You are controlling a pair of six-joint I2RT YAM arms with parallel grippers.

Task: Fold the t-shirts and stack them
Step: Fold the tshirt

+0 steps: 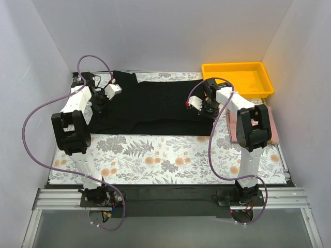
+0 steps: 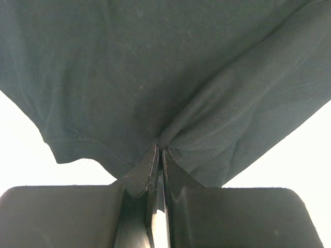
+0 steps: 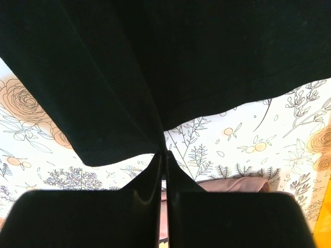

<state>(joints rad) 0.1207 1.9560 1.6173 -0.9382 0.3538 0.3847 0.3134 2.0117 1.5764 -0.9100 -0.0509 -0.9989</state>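
A black t-shirt [image 1: 152, 106] lies spread across the far half of the floral table, stretched between my two arms. My left gripper [image 1: 98, 105] is shut on the shirt's left edge; in the left wrist view the fabric [image 2: 155, 77] bunches into the closed fingertips [image 2: 162, 151] and hangs away from them. My right gripper [image 1: 207, 110] is shut on the shirt's right edge. In the right wrist view the black cloth [image 3: 155, 62] is pinched at the tips [image 3: 164, 152] and lifted off the floral cloth.
A yellow tray [image 1: 238, 78] stands at the far right. A pinkish folded item [image 1: 274, 129] lies beside the right arm, also showing in the right wrist view as a pinkish item [image 3: 232, 185]. White walls enclose the table on three sides.
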